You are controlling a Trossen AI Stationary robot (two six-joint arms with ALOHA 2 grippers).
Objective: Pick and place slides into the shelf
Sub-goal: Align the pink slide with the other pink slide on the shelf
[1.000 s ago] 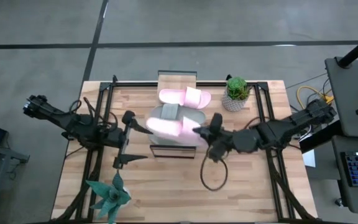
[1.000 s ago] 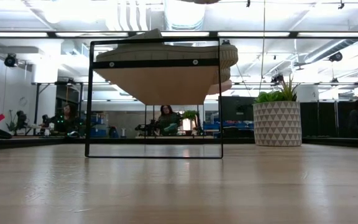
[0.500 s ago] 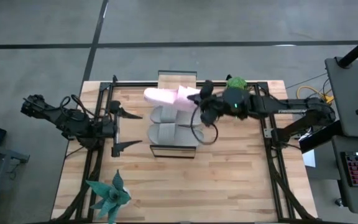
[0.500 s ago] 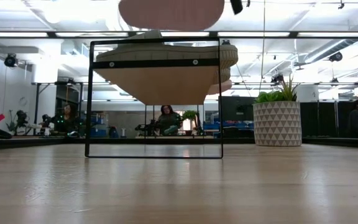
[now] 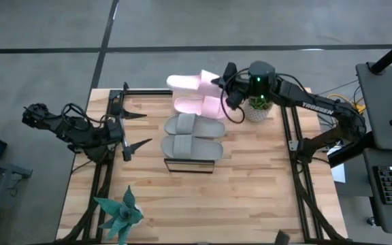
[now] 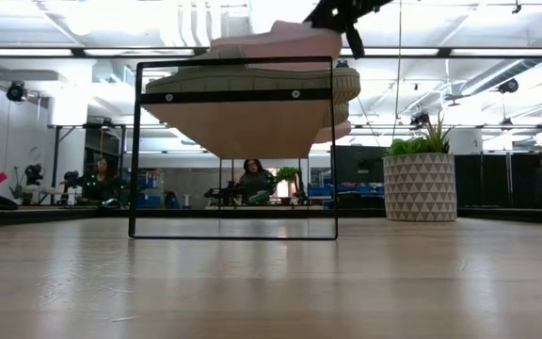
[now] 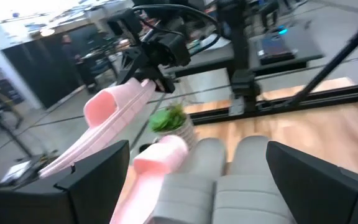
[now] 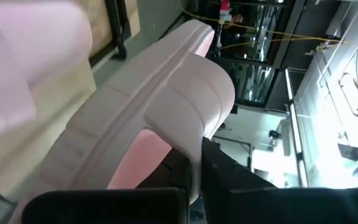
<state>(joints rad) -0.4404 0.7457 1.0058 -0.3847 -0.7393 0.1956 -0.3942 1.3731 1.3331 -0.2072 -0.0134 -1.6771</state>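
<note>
Three slides already lie on the shelf [image 5: 190, 165]; the right gripper [image 5: 227, 87], pinched shut on the fourth pink slide [image 5: 192, 82] by its strap, carries it above the far end. Soft, light foam, likely floppy. The left gripper [image 5: 129, 129] waits spread wide.

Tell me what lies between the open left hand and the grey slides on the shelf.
Only bare tabletop, per the high view: the left hand waits apart from the grey slides on the shelf.
</note>
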